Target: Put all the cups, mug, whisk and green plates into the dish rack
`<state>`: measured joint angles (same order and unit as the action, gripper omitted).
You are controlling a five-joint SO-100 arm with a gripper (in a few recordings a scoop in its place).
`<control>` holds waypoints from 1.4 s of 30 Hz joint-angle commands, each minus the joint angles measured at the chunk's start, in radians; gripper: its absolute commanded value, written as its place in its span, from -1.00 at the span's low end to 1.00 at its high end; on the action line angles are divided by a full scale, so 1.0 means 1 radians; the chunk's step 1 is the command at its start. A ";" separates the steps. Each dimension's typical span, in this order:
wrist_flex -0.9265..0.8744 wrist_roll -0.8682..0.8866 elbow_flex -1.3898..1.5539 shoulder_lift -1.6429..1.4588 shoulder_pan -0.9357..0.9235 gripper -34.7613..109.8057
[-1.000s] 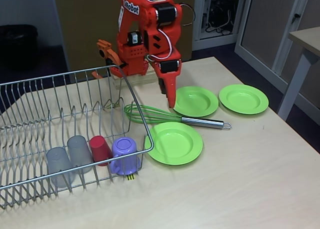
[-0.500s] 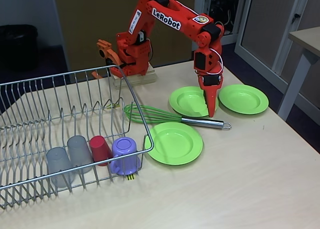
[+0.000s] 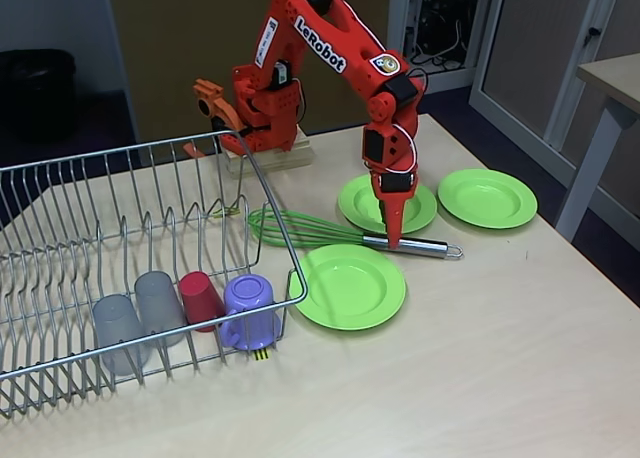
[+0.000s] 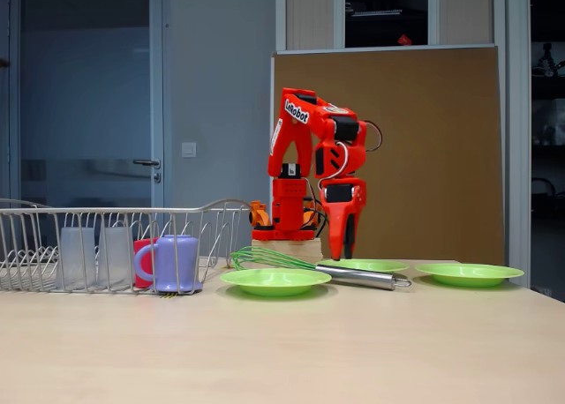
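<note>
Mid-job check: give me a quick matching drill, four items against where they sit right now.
Items:
1. lilac mug
2. whisk
3. hand
4. red cup

Places:
A. lying on the table between the green plates
B. in the dish rack, beside a grey tumbler
C. in the rack's front corner, by the striped tag
D. pointing down at the steel handle

Pairs: 1-C, 2-A, 3-D, 4-B
</note>
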<state>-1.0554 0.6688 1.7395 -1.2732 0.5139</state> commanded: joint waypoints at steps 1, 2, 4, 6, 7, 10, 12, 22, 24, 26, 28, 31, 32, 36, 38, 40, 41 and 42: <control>0.037 -0.026 0.025 -0.067 -0.011 -0.12; 0.046 -0.037 0.028 -0.066 -0.015 -0.12; 0.063 -0.052 0.029 -0.058 -0.023 -0.12; 0.083 -0.066 0.034 -0.049 -0.031 -0.12; 0.092 -0.074 0.034 -0.043 -0.032 -0.12; 0.117 -0.080 0.041 -0.032 -0.032 -0.12; 0.130 -0.078 0.051 -0.032 -0.029 -0.12; 0.218 -0.014 0.153 -0.064 0.014 -0.12; 0.236 -0.009 0.172 -0.067 0.017 -0.11; 0.255 -0.008 0.189 -0.071 0.018 -0.11; 0.270 -0.011 0.202 -0.072 0.020 -0.11; 0.298 -0.014 0.221 -0.072 0.018 -0.13; 0.307 -0.014 0.227 -0.072 0.018 -0.14; 0.331 -0.020 0.236 -0.064 0.017 -0.20; 0.339 -0.020 0.238 -0.057 0.015 -0.22; 0.348 -0.020 0.236 -0.048 0.014 -0.24; 0.357 -0.020 0.236 -0.040 0.014 -0.24; 0.365 -0.020 0.236 -0.034 0.012 -0.25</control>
<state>-0.7010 0.6351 1.9712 -1.2947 0.5139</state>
